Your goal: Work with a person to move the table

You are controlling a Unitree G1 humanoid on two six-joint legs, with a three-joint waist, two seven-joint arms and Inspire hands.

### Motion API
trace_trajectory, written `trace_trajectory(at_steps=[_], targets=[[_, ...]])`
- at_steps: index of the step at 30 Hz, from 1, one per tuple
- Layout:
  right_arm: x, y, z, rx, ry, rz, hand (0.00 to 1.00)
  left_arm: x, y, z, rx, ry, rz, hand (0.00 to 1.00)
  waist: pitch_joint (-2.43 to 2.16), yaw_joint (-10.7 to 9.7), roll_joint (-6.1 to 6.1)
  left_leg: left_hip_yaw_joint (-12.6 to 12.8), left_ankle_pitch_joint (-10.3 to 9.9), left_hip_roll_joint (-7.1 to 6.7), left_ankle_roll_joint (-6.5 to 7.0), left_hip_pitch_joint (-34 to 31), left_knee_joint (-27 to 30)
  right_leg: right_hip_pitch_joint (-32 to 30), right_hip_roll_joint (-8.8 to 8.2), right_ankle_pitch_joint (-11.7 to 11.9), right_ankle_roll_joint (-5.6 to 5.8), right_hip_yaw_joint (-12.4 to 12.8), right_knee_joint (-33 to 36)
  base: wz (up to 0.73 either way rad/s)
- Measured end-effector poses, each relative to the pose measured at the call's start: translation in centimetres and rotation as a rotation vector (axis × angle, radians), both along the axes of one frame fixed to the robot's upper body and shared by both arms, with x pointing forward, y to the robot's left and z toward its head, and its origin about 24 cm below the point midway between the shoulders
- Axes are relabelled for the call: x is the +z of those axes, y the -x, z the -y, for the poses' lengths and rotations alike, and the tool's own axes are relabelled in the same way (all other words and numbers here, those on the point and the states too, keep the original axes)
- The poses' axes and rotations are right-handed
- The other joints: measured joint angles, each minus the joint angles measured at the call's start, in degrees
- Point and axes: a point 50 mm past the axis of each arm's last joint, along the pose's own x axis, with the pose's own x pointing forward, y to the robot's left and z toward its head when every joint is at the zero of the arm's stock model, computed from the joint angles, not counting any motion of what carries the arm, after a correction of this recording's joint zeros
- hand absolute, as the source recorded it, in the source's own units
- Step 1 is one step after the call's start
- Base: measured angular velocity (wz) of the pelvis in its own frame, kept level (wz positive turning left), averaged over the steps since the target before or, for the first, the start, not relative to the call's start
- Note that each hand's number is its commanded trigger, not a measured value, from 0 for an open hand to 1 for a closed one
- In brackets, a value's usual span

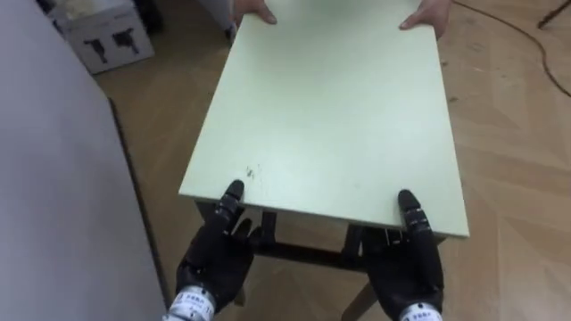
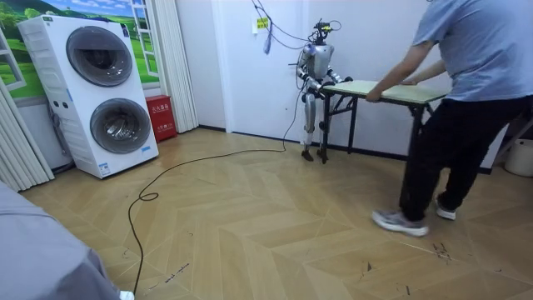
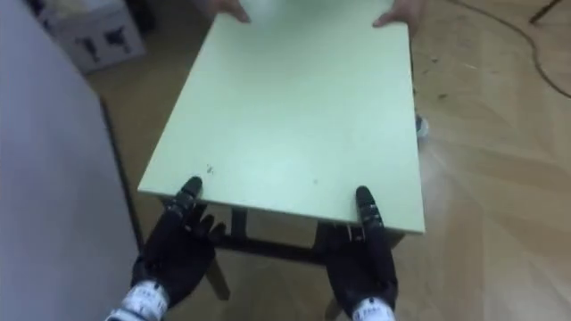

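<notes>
Room view: the table [image 2: 408, 91] is held between the robot at one short end and a person [image 2: 466, 100] bent over the other. Whether its legs are clear of the floor I cannot tell.
Load on it: none, the pale green top is bare.
Robot's left hand [image 1: 214, 259]: clamped on the table's near edge, thumb hooked over the top, the rest tucked below.
Robot's right hand [image 1: 410, 263]: the same hold, further along that near edge by the other corner.
Person's hands [image 1: 254, 11]: one on each far corner of the table, the other hand [image 1: 426, 13] matching the first.
Step in hand: I'd say the carry, or the lift just before it, as both ends are taken up.
Next move: calls for the robot to hold tight and step in time with the person, top level. A mismatch in pace could drag the edge out from under its thumbs.
Cardboard box [image 1: 103, 36]: on the floor off the table's far left corner; what is in it cannot be told.
Stacked washing machines [image 2: 104, 92]: well apart from the table, across the room. Their round doors are shut and the drums are too dark to read.
Red box [image 2: 160, 117]: between those machines and the table; what it holds cannot be told.
</notes>
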Motion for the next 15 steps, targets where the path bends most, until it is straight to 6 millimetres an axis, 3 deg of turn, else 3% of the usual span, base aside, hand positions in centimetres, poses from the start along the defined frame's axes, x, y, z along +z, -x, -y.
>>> trace_trajectory(at_steps=[5, 7, 10, 11, 12, 13, 14, 15], targets=[[0.3, -0.6, -0.6, 0.018, -0.005, 0.021, 1.00, 0.5, -0.3, -0.4, 0.019, 0.001, 0.026, 1.00, -0.01, 0.9, -0.16, -0.6, 0.0, -0.27, -0.02, -1.4, 0.1, 1.8, 0.18, -0.1, -0.23, -4.7, -2.3, 0.54], [0.4, -0.7, -0.6, 0.016, -0.008, 0.027, 1.00, 0.7, -0.5, -0.5, 0.023, 0.001, 0.036, 1.00, -0.04, 0.6, -0.10, 1.0, 0.2, -0.20, 0.22, -2.6, 0.5, 2.0, 0.81, -0.2, -0.22, -6.6, -2.4, 0.85], [0.6, -1.1, -0.4, 0.007, -0.009, 0.040, 1.00, 1.0, -0.9, -0.3, 0.021, 0.005, 0.051, 1.00, -0.12, -1.2, -0.01, 0.2, 1.7, -0.93, 0.01, -3.7, 0.5, 2.4, 0.97, -0.2, -0.20, -9.1, -3.4, 1.04], [0.7, -1.3, -0.3, 0.006, -0.008, 0.046, 1.00, 1.1, -1.1, -0.2, 0.020, 0.009, 0.058, 1.00, -0.17, -2.2, 0.07, 3.5, 2.8, -0.39, -0.53, -4.3, -1.2, 2.4, 0.35, -0.2, -0.31, -11.1, -4.2, 1.08], [0.8, -1.4, -0.3, 0.006, -0.006, 0.051, 1.00, 1.1, -1.2, -0.2, 0.023, 0.009, 0.059, 1.00, -0.15, -3.1, -0.12, 10.1, 3.6, 1.11, -2.34, -4.3, -3.5, 2.7, -0.26, 0.0, -0.66, -13.6, -5.1, 0.95], [0.8, -1.5, -0.2, 0.010, -0.001, 0.053, 1.00, 1.1, -1.2, -0.2, 0.025, 0.009, 0.058, 1.00, -0.11, -3.4, -0.17, 13.7, 3.4, 1.82, -3.17, -4.4, -3.7, 3.0, -0.48, 0.1, -0.72, -14.7, -5.6, 0.70], [0.6, -1.4, -0.2, 0.015, 0.002, 0.045, 1.00, 0.9, -1.0, -0.3, 0.026, 0.008, 0.047, 1.00, -0.03, -3.8, -0.28, 19.6, 0.2, 4.34, -3.15, -5.3, 1.1, 3.8, -0.70, -0.1, -0.76, -16.4, -6.0, 0.46], [0.3, -1.3, -0.3, 0.022, 0.000, 0.028, 1.00, 0.6, -0.6, -0.4, 0.031, 0.005, 0.031, 1.00, 0.12, -3.6, -0.61, 22.3, -4.2, 7.79, -2.33, -5.3, 7.6, 5.0, -0.60, -1.0, -0.55, -17.4, -5.6, 0.39]])
